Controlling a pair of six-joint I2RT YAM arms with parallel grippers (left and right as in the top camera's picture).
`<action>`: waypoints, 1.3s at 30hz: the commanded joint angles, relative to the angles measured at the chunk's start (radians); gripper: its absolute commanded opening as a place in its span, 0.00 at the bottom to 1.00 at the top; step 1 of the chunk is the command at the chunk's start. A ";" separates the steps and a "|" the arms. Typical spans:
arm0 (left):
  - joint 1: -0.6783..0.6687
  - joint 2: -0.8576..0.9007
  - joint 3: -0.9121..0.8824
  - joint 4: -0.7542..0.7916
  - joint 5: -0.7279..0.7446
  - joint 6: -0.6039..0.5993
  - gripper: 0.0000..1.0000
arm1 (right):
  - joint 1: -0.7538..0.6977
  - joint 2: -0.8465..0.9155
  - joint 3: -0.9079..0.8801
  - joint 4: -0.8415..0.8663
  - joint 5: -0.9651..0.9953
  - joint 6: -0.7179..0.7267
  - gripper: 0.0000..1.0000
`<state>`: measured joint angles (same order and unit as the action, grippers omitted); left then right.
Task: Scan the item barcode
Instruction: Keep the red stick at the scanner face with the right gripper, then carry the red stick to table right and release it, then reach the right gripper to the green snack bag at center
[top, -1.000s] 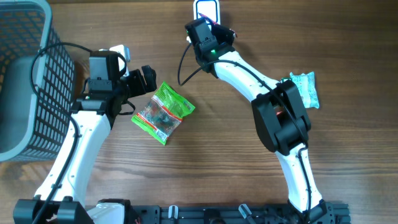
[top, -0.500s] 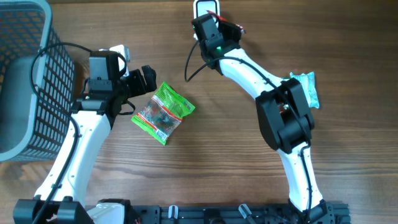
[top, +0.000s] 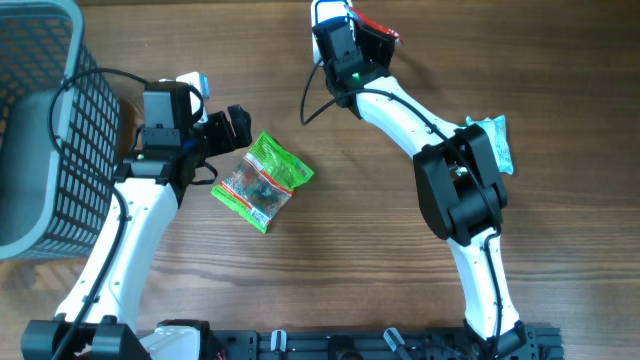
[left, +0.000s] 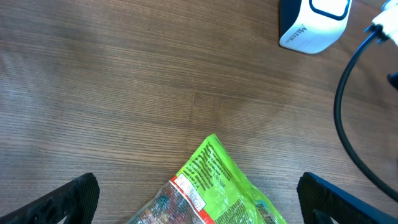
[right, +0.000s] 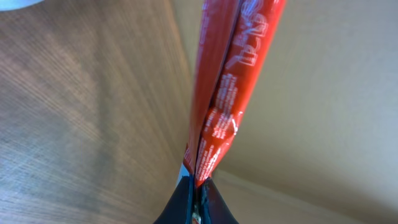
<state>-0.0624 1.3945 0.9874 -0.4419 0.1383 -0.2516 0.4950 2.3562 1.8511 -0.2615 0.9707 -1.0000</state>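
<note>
My right gripper (top: 363, 31) is shut on a flat red packet (top: 379, 27) at the far edge of the table, just right of the white barcode scanner (top: 330, 11). In the right wrist view the red packet (right: 227, 93) stands edge-on, pinched at its lower end between the jaws of my right gripper (right: 198, 185). A green snack packet (top: 262, 182) lies flat on the wood. My left gripper (top: 238, 125) is open just beyond its top left edge. In the left wrist view the green packet (left: 217, 186) lies between the wide fingers of my left gripper (left: 199, 194), with the scanner (left: 311, 25) at top right.
A grey mesh basket (top: 40, 130) stands at the left edge. A pale teal packet (top: 490, 142) lies at the right beside the right arm. A black cable (left: 348, 124) curves down from the scanner side.
The right gripper has carried the red packet up and to the right, to the far edge beside the scanner. The left arm and green packet have not moved.
</note>
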 joint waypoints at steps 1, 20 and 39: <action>0.006 -0.009 0.005 0.003 -0.006 0.013 1.00 | 0.012 0.001 -0.006 -0.021 0.064 0.113 0.04; 0.006 -0.009 0.005 0.003 -0.006 0.013 1.00 | -0.273 -0.430 -0.126 -1.243 -0.647 1.281 0.05; 0.006 -0.009 0.005 0.003 -0.006 0.013 1.00 | -0.210 -0.430 -0.433 -0.687 -1.397 1.007 0.73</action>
<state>-0.0624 1.3945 0.9874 -0.4423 0.1383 -0.2516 0.1921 1.9148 1.4178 -1.0107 -0.1909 0.0708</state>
